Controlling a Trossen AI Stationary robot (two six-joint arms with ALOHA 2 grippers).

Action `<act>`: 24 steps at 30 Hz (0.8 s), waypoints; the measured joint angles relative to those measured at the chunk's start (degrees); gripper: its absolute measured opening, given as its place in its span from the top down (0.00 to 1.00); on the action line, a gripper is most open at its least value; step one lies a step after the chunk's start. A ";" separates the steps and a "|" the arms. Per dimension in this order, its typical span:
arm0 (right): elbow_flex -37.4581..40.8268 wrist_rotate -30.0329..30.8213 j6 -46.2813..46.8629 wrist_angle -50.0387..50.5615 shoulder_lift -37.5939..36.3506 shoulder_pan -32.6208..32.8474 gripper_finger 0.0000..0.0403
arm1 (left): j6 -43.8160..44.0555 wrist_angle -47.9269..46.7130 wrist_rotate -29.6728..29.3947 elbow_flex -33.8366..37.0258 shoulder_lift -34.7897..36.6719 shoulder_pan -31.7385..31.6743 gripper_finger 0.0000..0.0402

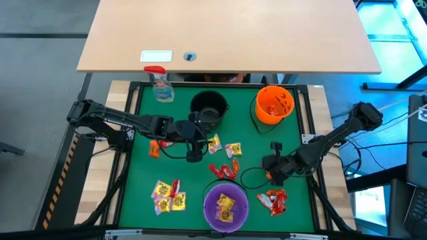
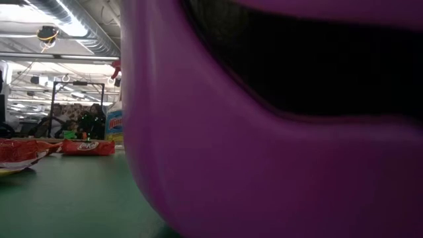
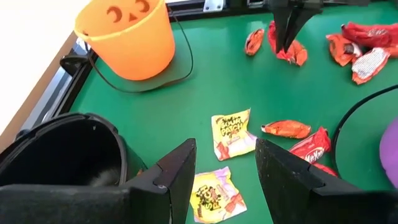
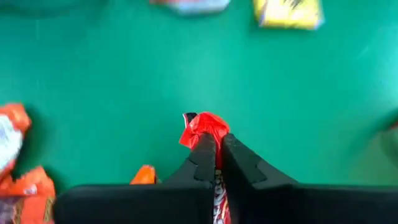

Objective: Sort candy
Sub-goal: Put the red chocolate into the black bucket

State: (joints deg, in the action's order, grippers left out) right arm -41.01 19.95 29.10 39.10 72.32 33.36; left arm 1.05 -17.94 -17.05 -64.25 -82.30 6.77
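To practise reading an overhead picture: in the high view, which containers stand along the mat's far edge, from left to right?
Spray bottle → black bucket → orange bucket.

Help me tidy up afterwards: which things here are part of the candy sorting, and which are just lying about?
Job: candy; purple bowl; orange pumpkin bucket; black bucket; red packet in right gripper.
Lying about: spray bottle.

Green table [image 1: 280, 143]: candy [image 1: 167, 195], three buckets [image 1: 274, 105].
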 joint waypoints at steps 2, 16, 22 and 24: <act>-2.70 3.05 -1.65 0.83 -0.79 -0.02 0.98 | -0.63 0.95 0.11 0.00 0.00 0.04 0.61; -14.72 18.71 -31.30 -20.72 -3.06 -14.88 0.99 | -6.76 11.76 -0.72 -0.07 -0.13 -1.13 0.61; -14.72 3.29 -36.77 -30.34 -3.06 -25.52 0.98 | -8.53 12.18 0.17 -0.07 -0.15 -2.67 0.61; -14.72 0.21 -37.94 -33.40 -2.64 -28.17 0.99 | -9.10 12.69 0.30 -0.07 -0.17 -3.37 0.61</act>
State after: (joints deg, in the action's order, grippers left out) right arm -55.72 20.15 -8.84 5.70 69.68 5.19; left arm -8.05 -5.25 -16.75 -64.31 -82.48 3.41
